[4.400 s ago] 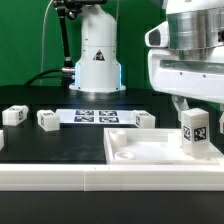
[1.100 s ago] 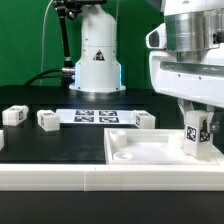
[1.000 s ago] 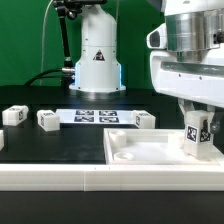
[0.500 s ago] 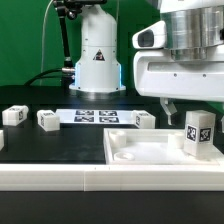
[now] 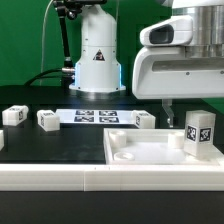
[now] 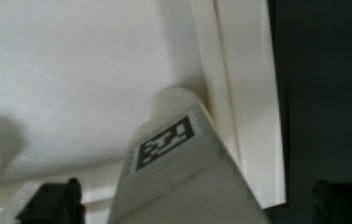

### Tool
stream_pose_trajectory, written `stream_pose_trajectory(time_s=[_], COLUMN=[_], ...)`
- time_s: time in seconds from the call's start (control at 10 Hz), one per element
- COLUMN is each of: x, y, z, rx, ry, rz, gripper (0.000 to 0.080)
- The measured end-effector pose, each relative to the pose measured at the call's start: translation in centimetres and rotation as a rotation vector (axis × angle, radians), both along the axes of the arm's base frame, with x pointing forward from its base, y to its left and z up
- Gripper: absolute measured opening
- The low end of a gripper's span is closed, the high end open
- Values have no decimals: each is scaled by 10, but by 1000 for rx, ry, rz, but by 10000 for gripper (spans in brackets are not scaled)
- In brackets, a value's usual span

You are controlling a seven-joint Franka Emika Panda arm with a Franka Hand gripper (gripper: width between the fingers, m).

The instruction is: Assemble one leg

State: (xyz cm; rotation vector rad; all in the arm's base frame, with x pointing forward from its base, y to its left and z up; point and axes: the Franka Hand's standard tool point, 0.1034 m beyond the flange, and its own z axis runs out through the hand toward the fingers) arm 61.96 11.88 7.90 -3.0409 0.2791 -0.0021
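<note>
One leg (image 5: 200,134) stands upright in the near right corner of the large white panel (image 5: 140,152), its tag facing the camera. My gripper (image 5: 193,107) hangs just above it, open, with one grey finger (image 5: 167,106) showing to the leg's left; nothing is held. In the wrist view the same leg (image 6: 176,165) rises between my spread fingertips (image 6: 56,200), which stand clear of it on both sides, and my gripper (image 6: 199,206) is centred over it. Four more legs lie on the black table: three at the exterior view's left (image 5: 14,115) (image 5: 47,119) and one near the middle (image 5: 143,120).
The marker board (image 5: 95,116) lies flat behind the loose legs. The arm's white base (image 5: 97,55) stands at the back. A long white rim bar (image 5: 90,178) runs along the front edge. The panel's raised rim (image 6: 244,90) passes right beside the standing leg.
My gripper was around the leg at the panel's corner; it has opened wider. The leg stays standing there on its own.
</note>
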Motion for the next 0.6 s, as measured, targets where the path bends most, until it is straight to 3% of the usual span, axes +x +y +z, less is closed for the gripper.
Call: stream_pose_trajectory(time_s=[0.5, 0.6], x=[-5, -5], y=[4, 4], z=[-4, -4], rx=[-16, -16], ry=[-16, -15], rz=[305, 295], gripper=[649, 538])
